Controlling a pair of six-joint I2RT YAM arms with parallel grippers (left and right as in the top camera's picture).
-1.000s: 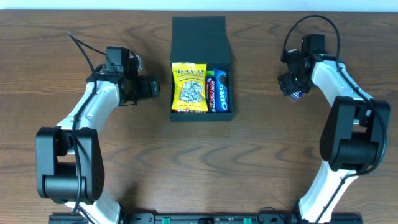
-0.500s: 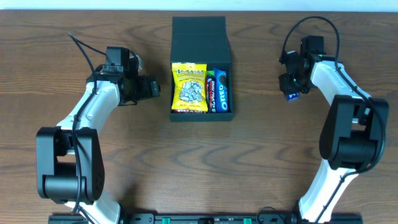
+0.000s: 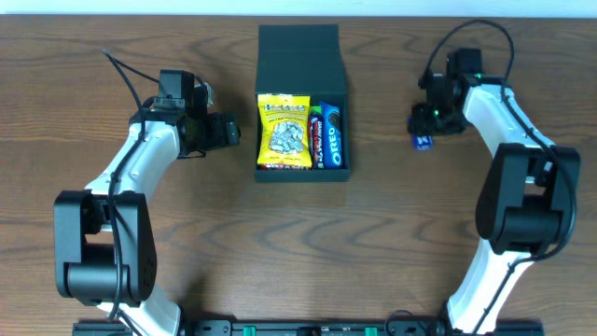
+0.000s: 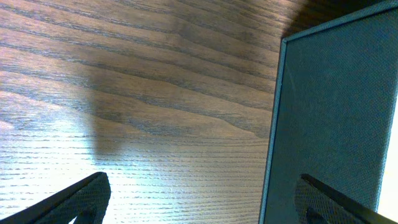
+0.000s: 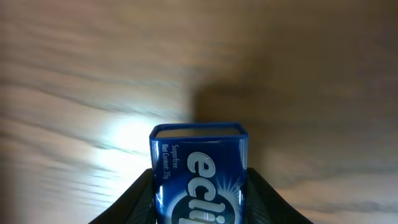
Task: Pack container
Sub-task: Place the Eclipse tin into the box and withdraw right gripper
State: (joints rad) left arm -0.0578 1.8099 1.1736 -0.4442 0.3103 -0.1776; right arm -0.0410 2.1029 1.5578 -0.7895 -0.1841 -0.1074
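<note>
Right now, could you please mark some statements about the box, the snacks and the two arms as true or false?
1. The lid of the container is open. True.
2. The yellow packet lies outside the container. False: it lies inside it.
3. The right jaws hold a blue Eclipse pack. True.
4. The left jaws hold the Oreo pack. False: they are open and empty, and the Oreo pack lies in the container.
</note>
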